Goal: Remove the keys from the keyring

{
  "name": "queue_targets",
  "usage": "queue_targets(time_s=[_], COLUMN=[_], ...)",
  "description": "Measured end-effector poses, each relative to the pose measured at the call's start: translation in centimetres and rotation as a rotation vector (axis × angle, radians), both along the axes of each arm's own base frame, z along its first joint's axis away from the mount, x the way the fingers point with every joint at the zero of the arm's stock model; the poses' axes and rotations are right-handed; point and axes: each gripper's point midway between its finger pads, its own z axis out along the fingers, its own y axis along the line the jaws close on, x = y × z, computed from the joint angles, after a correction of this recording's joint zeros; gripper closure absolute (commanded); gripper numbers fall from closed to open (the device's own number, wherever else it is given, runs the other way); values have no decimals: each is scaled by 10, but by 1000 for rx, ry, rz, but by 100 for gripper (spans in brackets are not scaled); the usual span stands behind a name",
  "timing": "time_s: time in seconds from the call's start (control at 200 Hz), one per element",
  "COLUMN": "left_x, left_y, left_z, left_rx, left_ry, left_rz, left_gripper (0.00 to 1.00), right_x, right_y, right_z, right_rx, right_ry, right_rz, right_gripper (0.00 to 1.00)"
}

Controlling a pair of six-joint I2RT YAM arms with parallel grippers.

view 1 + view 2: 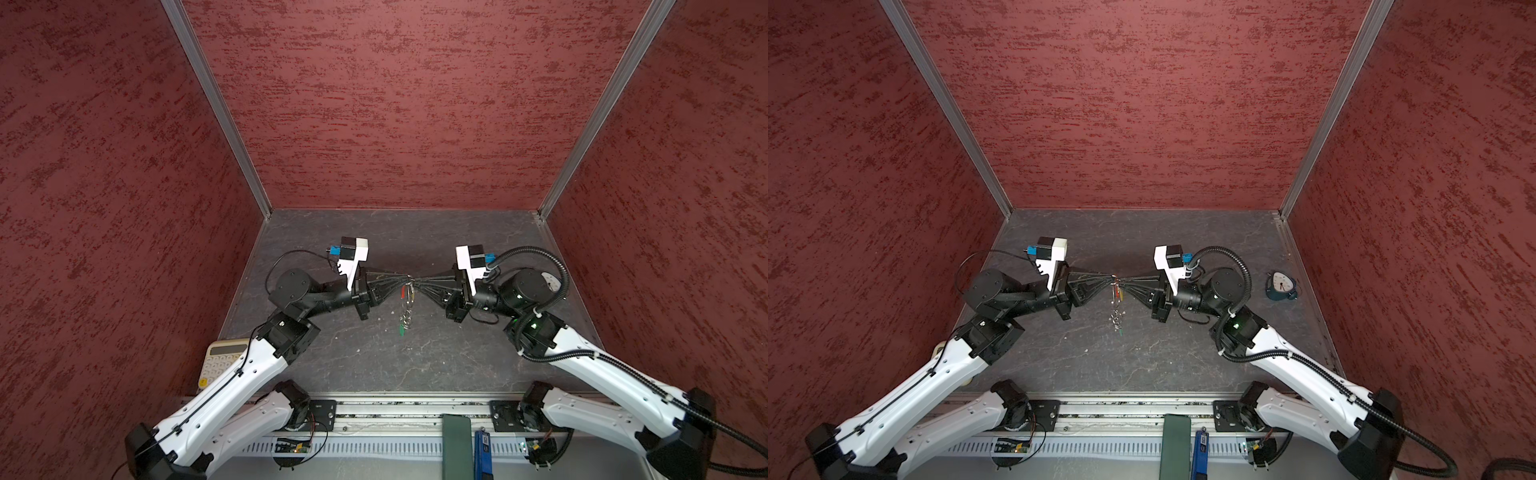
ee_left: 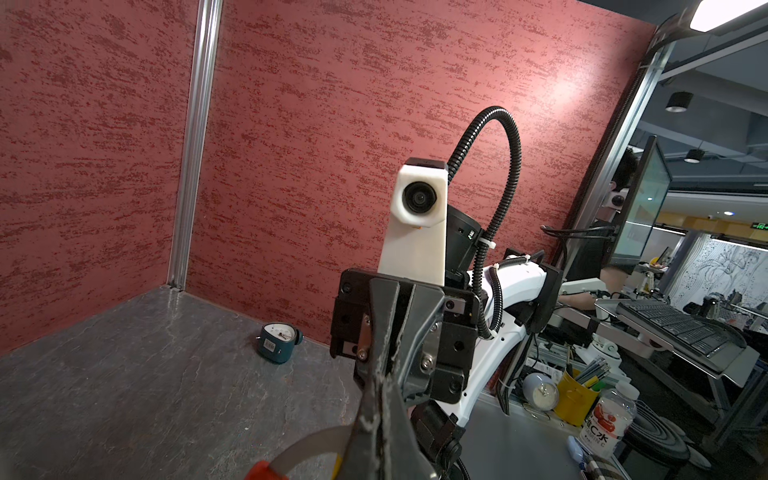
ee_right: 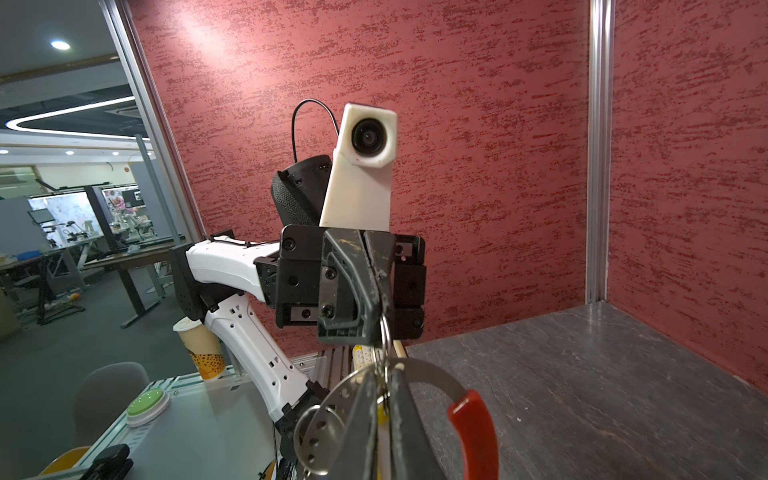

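Keyring (image 1: 410, 297) (image 3: 432, 374), a thin metal loop with red curved plastic sleeve (image 3: 473, 428) and small silver rings strung along it: off the dark grey stone-look counter (image 1: 374, 365), dead centre in both top views, hung between the two tool tips and dangling toward 6 o'clock.

Left tool (image 1: 404, 280), in from 9 o'clock: clamped fully closed, pinching a small silver split ring (image 3: 386, 332) on the loop. Clear head-on in the right wrist view.

Right tool (image 1: 418, 283), in from 3 o'clock: closed down to a thin slit, with yellow oblong plastic key tag (image 3: 380, 411) visible in that slit and the flat band of the loop arching out either side of the fingers. Grip on tag alone or on band too: cannot tell.

Tool tips nose to nose, almost touching.

Red sleeve at 7 o'clock of the tips in a top view, just beside them.

Green oblong plastic key tag (image 1: 401, 331): lowest end of the dangling string of rings, 6 o'clock of the tips, well above the counter. No contact with counter.

Elsewhere on the counter: beige pocket calculator (image 1: 220, 361) at 8 o'clock, partly under the left arm; dark teal round dial gauge (image 1: 1282, 286) at 3 o'clock. Both well apart from the keyring.
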Motion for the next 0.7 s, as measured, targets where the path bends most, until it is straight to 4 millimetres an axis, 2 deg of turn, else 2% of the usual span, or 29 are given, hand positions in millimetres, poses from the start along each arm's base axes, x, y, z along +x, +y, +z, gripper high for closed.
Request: queue_targets(time_s=[0.095, 0.701], left_x=[0, 1], left_y=[0, 0], left_z=[1, 2], left_rx=[-4, -32], left_ry=[-5, 7], left_rz=[0, -12], left_gripper=[100, 100], right_x=[0, -2], right_y=[0, 3], right_z=[-1, -7], right_rx=[-4, -26], right_ry=[-3, 11], right_rz=[-2, 9], right_gripper=[100, 100])
